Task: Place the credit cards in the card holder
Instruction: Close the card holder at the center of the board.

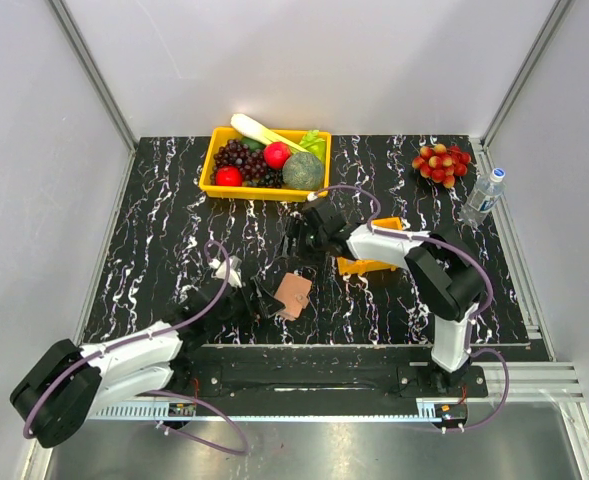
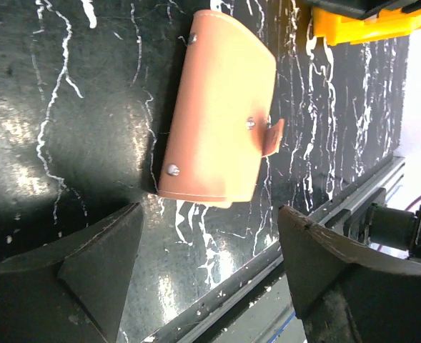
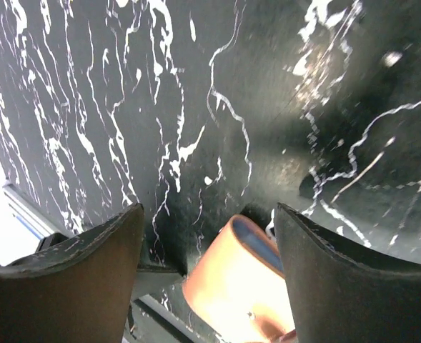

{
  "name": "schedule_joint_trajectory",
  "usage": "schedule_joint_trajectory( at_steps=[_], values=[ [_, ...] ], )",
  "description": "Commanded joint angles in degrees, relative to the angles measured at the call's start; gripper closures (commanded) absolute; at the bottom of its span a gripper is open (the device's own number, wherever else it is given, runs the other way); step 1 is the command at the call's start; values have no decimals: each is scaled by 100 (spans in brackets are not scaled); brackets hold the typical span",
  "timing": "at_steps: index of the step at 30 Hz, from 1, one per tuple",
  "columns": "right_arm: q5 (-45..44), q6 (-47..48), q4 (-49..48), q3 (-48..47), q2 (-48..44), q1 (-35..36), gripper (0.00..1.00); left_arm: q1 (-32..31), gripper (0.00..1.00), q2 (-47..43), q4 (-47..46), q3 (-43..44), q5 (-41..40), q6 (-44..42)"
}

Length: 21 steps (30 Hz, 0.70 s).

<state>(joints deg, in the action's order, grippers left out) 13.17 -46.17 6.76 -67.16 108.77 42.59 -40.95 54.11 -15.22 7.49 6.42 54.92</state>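
The tan-pink card holder lies folded shut on the black marble table, its snap tab hanging loose. In the left wrist view the holder lies just beyond my left gripper, which is open and empty. In the top view the left gripper sits at the holder's left edge. My right gripper hovers just behind the holder, open and empty; the holder shows low between its fingers. No credit cards are visible in any view.
A small orange tray sits partly under the right arm; it also shows in the left wrist view. A yellow fruit bin stands at the back. A red fruit cluster and a water bottle are at the back right.
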Motion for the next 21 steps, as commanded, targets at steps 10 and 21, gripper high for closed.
schedule_joint_trajectory(
  at_steps=[10,21],
  values=[
    [-903,531,-175,1300,-1831,-93,22,-10,15,-103,950,665,-412,-533],
    [-886,-391,-61,2426,-2668,-75,35,148,29,1787,1321,2108,25,-1651]
  ],
)
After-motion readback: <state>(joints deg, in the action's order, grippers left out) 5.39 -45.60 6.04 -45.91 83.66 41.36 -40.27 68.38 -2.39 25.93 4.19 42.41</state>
